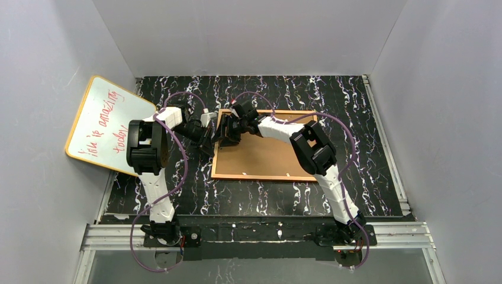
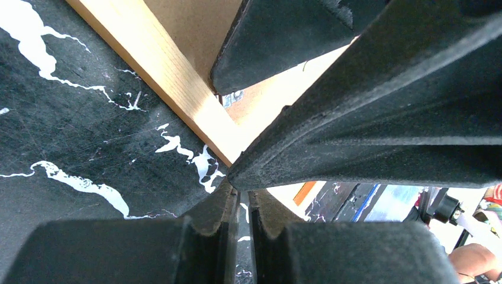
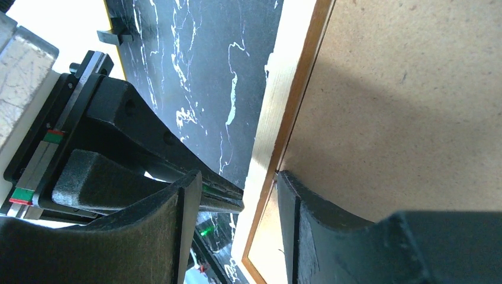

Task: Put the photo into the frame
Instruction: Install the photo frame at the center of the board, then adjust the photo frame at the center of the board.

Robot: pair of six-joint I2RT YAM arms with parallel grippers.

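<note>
- The frame (image 1: 266,155) lies back up near the middle of the black, white-veined worktop (image 1: 254,198). It has a thin orange-brown wooden border around a plain brown board.
- From above we see both tools meeting at the frame's left edge, near its far corner, but their fingers are too crowded there to read.
- In its own wrist view, the left tool (image 2: 244,201) has its fingers pressed almost together, with only a thin slit between them. We cannot make out anything pinched there. The tips sit just off the frame's outer edge.
- In its wrist view, the right tool (image 3: 240,177) is spread. One finger touches the board just inside the border, and the other hangs outside the border over the worktop.
- The top view shows the yellow-edged whiteboard (image 1: 109,121) with red writing, leaning at the left wall.
- The wrist views show the pale wood of the border.
</note>
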